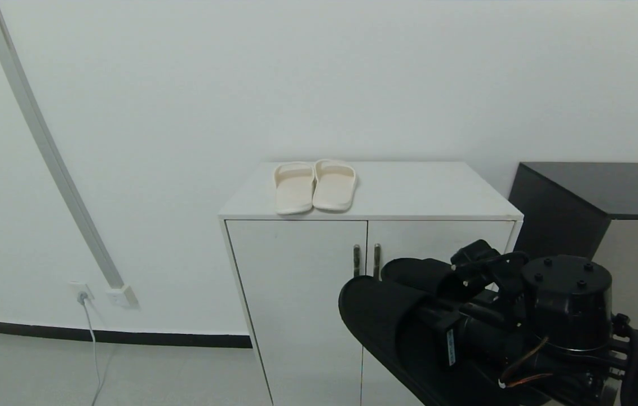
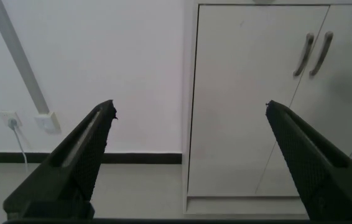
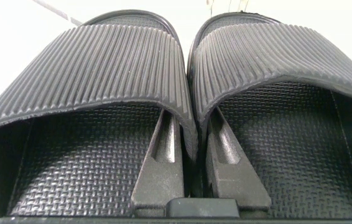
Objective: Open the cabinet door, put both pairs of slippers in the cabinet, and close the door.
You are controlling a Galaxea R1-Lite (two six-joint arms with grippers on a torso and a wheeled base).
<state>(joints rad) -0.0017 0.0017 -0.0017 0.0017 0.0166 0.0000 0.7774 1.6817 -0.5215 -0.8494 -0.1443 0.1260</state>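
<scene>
Black slippers (image 1: 378,316), one pair side by side, hang in the air before the right door (image 1: 437,239) of the cabinet (image 1: 296,282), toes pointing toward it, at about the height of the handles (image 1: 357,260). We cannot tell if they touch the door. The right tool (image 3: 191,118) has hold of them: one finger (image 3: 160,168) goes inside each slipper, and the two inner side walls are pinched together between the fingers, so the tool is closed nearly all the way on them. The second pair, the cream slippers (image 1: 315,186), lies on top of the cabinet near its front edge, toward the left half, the two touching each other. Both doors of the cabinet are closed, and the two handles stand upright just beside each other at the middle. The left tool (image 2: 189,106) is wide open and holds nothing; it faces the left door (image 2: 244,99) from lower down and is apart from it. On the white wall, left of the cabinet, we see a grey duct (image 1: 43,141) running down to a socket (image 1: 80,292) with a cable plugged in. To the right of the cabinet stands a dark-topped unit (image 1: 595,203).
</scene>
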